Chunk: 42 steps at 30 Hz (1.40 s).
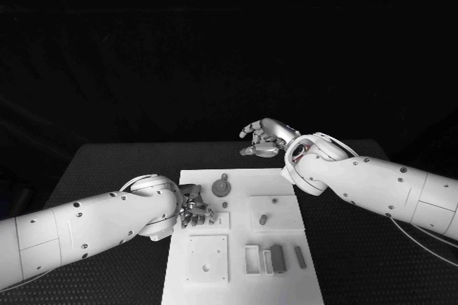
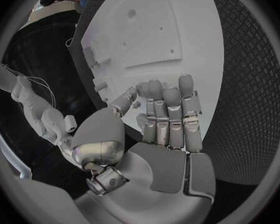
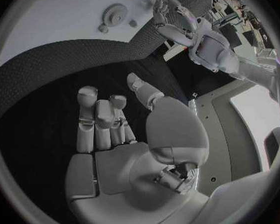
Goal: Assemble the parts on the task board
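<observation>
Meanwhile, the left hand (image 1: 194, 211) is hovering low over the board (image 1: 286, 288) near its left edge, fingers straight and side by side, holding nothing, with the gear (image 1: 222, 186) lying just beyond its fingertips and the bar-shaped parts (image 1: 278, 257) sitting nearer the robot and off to the hand's right, their long axes running away from the robot. The right hand (image 1: 265, 137) is hanging off the board past its far edge, fingers loosely curled and grasping nothing, so the left hand is looking the nearer of the two to every part.
</observation>
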Each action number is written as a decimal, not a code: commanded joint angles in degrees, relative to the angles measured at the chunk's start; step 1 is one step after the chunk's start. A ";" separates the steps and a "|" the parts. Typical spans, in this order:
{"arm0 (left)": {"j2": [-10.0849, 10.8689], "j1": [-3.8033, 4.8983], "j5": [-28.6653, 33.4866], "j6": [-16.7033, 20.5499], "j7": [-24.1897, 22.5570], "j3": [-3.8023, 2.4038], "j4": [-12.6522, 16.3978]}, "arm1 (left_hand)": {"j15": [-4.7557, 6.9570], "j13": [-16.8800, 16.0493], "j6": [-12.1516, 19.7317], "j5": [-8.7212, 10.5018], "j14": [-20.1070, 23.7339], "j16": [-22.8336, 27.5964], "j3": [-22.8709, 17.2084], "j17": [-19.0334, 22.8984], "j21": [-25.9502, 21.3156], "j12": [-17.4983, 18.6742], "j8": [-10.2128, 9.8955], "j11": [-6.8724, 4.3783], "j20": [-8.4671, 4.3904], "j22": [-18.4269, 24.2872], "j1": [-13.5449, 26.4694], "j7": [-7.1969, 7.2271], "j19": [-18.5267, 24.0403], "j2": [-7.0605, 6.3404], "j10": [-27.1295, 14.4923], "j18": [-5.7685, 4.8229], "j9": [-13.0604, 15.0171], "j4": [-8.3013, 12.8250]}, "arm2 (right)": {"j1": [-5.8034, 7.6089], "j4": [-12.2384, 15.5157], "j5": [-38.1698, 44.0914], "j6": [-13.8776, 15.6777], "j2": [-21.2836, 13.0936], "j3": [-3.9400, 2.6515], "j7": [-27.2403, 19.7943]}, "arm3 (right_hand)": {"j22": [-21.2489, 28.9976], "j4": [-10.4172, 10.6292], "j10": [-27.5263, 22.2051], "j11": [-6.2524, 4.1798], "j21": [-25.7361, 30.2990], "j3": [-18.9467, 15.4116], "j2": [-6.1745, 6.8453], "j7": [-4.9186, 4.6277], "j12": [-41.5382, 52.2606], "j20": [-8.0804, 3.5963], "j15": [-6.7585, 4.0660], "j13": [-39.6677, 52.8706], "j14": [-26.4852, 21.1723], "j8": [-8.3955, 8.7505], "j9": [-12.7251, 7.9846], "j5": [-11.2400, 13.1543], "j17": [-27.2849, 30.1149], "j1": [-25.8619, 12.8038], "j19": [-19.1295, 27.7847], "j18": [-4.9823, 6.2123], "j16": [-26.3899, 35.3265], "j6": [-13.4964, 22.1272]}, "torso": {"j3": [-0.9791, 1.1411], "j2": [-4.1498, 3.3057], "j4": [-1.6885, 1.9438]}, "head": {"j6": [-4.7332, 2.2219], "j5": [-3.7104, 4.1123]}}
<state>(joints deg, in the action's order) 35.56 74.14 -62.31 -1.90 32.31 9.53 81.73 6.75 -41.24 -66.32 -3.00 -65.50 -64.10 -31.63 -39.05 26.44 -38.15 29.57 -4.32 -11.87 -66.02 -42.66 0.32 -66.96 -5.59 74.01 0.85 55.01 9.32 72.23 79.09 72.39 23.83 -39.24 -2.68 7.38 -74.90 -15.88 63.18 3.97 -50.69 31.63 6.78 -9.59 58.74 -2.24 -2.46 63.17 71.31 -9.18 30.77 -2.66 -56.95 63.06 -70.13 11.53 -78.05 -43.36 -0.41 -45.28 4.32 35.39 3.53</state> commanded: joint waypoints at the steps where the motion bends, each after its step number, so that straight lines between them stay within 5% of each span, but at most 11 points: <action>1: 0.47 0.02 2.36 0.42 -1.43 -0.26 0.62 | 0.12 0.09 0.53 0.24 0.43 -0.23 -0.02 0.18 -0.42 -0.17 -0.30 0.03 -0.31 -0.07 0.16 -0.09 0.04 -0.63 -0.11 0.16 0.11 -0.51 | -0.01 -0.13 -0.15 -0.52 0.07 -0.02 -0.44 | -0.98 -0.02 -0.35 -0.09 0.31 -0.34 -0.54 -0.91 0.37 -0.34 0.00 -0.07 -0.29 -0.36 -0.10 -0.20 -0.01 -0.01 -0.15 3.47 0.10 0.36 | -0.06 -0.01 0.00 | -0.16 0.09; 11: 3.76 0.75 4.74 0.43 -0.41 -4.22 -0.30 | -0.02 0.35 1.24 0.23 1.12 0.11 0.01 0.68 -0.97 0.19 -0.80 0.34 -0.19 0.12 0.70 -0.41 0.65 -0.95 -0.86 0.02 0.04 -1.22 | -0.01 -0.17 -0.15 -0.47 -0.20 -0.02 -0.40 | -0.99 0.00 -0.35 -0.09 0.31 -0.35 -0.57 -0.91 0.40 -0.34 0.00 -0.10 -0.29 -0.36 -0.11 -0.20 0.00 -0.05 -0.16 3.47 0.09 0.35 | 0.05 -0.01 0.01 | -0.28 0.33; 15: 4.59 2.75 4.66 1.52 -0.30 -4.31 -1.81 | -0.27 0.62 3.16 0.22 1.91 0.46 -0.21 1.25 -1.56 0.57 -2.27 0.76 -0.03 0.31 0.55 -1.27 1.26 -1.74 -1.72 -0.14 -0.50 -1.48 | -0.01 -0.18 -0.15 -0.50 -0.34 -0.02 -0.36 | -0.99 0.01 -0.36 -0.09 0.31 -0.36 -0.56 -0.91 0.40 -0.34 0.00 -0.11 -0.29 -0.37 -0.11 -0.20 0.00 -0.06 -0.16 3.47 0.09 0.34 | 0.06 -0.01 0.04 | -0.19 0.36; 20: 3.43 4.05 4.52 2.17 -0.37 -4.28 -6.24 | -1.63 1.69 12.10 0.21 4.94 2.10 -1.10 3.22 -3.53 2.02 -10.48 3.55 1.06 1.00 0.05 -5.76 3.54 -3.70 -5.12 -0.54 -5.49 -2.16 | -0.01 -0.38 -0.15 -0.48 -0.30 -0.02 -0.34 | -0.99 0.02 -0.36 -0.10 0.31 -0.37 -0.55 -0.91 0.41 -0.34 0.00 -0.12 -0.29 -0.37 -0.12 -0.20 0.00 -0.08 -0.17 3.47 0.09 0.34 | 0.04 0.02 0.10 | -0.29 0.34; 25: 1.13 4.14 4.33 0.80 -0.22 -4.27 -9.75 | -2.63 2.70 14.30 0.21 6.26 3.00 -1.76 4.70 -4.93 3.03 -13.41 4.86 2.02 1.67 1.72 -7.16 4.63 -6.26 -6.58 -0.44 -8.33 -5.52 | 0.00 -0.51 -0.15 -0.57 -0.12 -0.02 -0.34 | -0.99 0.02 -0.36 -0.10 0.32 -0.37 -0.54 -0.91 0.42 -0.34 0.00 -0.13 -0.29 -0.38 -0.12 -0.21 0.00 -0.08 -0.17 3.47 0.09 0.33 | -0.03 -0.04 0.07 | -0.26 0.32; 27: 0.09 4.15 4.16 -0.48 -0.05 -4.27 -11.25 | -2.91 2.92 15.58 0.36 6.74 2.91 3.84 5.16 -5.54 3.13 -14.86 5.42 2.32 1.75 3.43 -7.53 5.29 -3.94 -6.98 -0.04 -9.75 -2.58 | 0.00 -0.61 -0.15 -0.57 -0.06 -0.02 -0.34 | -0.99 0.02 -0.36 -0.10 0.32 -0.37 -0.55 -0.91 0.43 -0.34 0.00 -0.14 -0.28 -0.38 -0.12 -0.21 0.00 -0.08 -0.17 3.47 0.09 0.33 | -0.05 -0.06 -0.01 | -0.26 0.29; 31: -1.67 4.22 2.88 -2.24 0.16 -4.27 -14.18 | -3.21 3.36 17.26 0.18 7.62 3.24 6.99 5.85 -6.55 3.59 -16.43 5.84 2.66 2.32 5.77 -8.23 5.87 -5.08 -7.84 0.21 -11.28 -1.23 | 0.00 -0.72 -0.15 -0.61 0.02 -0.01 -0.34 | -1.00 0.02 -0.37 -0.10 0.32 -0.37 -0.55 -0.91 0.44 -0.34 0.00 -0.14 -0.28 -0.38 -0.13 -0.21 0.00 -0.08 -0.17 3.47 0.09 0.33 | -0.03 -0.06 -0.04 | -0.26 0.31; 39: -4.93 4.20 0.05 -2.74 -0.43 -4.21 -18.41 | -3.36 3.51 17.98 0.16 7.74 3.00 6.77 6.27 -7.02 3.46 -17.28 6.14 2.89 2.65 5.93 -8.57 5.58 -5.72 -7.94 0.43 -12.49 -0.85 | -0.03 -0.88 -0.05 -0.68 0.37 -0.01 -0.34 | -1.01 -0.18 -0.38 -0.11 0.33 -0.23 -0.64 -0.90 0.50 -0.38 -0.02 -0.20 -0.28 -0.39 -0.16 -0.21 0.01 0.27 -0.17 3.47 0.07 0.33 | 0.03 -0.10 -0.11 | -0.07 0.64; 41: -5.35 4.19 0.05 -2.50 -0.74 -4.20 -19.09 | -3.52 3.60 18.79 0.17 8.14 3.05 6.36 6.46 -7.28 3.58 -17.84 6.38 3.01 2.76 6.12 -8.86 5.72 -6.99 -8.38 0.45 -13.01 -1.07 | -0.03 -0.95 -0.05 -0.70 0.45 -0.01 -0.36 | -1.01 -0.23 -0.39 -0.11 0.33 -0.21 -0.66 -0.90 0.51 -0.39 -0.02 -0.22 -0.28 -0.39 -0.17 -0.21 0.01 0.35 -0.16 3.47 0.07 0.34 | 0.03 -0.10 -0.08 | -0.14 0.58; 42: -5.51 4.19 0.22 -2.63 -0.94 -4.20 -19.48 | -3.82 3.70 21.06 0.04 8.68 3.14 4.82 6.67 -7.61 3.72 -19.18 6.99 3.21 2.92 6.20 -9.50 5.92 -8.96 -8.93 0.46 -13.87 -2.21 | -0.03 -0.95 -0.05 -0.70 0.45 -0.01 -0.36 | -1.01 -0.24 -0.39 -0.11 0.33 -0.21 -0.66 -0.90 0.52 -0.39 -0.02 -0.22 -0.28 -0.39 -0.17 -0.21 0.01 0.36 -0.16 3.47 0.07 0.34 | 0.01 -0.08 -0.08 | -0.14 0.58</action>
<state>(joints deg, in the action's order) 30.21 78.22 -60.94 -3.31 32.27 5.35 62.63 2.94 -37.59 -46.99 -2.84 -57.18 -60.97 -26.39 -32.45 19.00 -34.60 10.83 2.38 -8.79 -63.17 -36.47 -8.06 -61.21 -13.58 65.19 0.83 41.43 7.39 72.21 78.13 72.22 23.74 -38.86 -2.68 7.39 -74.91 -15.88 63.18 3.96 -50.69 31.63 6.56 -9.60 58.97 -2.24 -2.46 63.02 71.32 -9.18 30.66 -2.66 -56.94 63.29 -70.34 11.50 -78.05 -43.36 -0.41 -45.36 4.23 35.26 4.11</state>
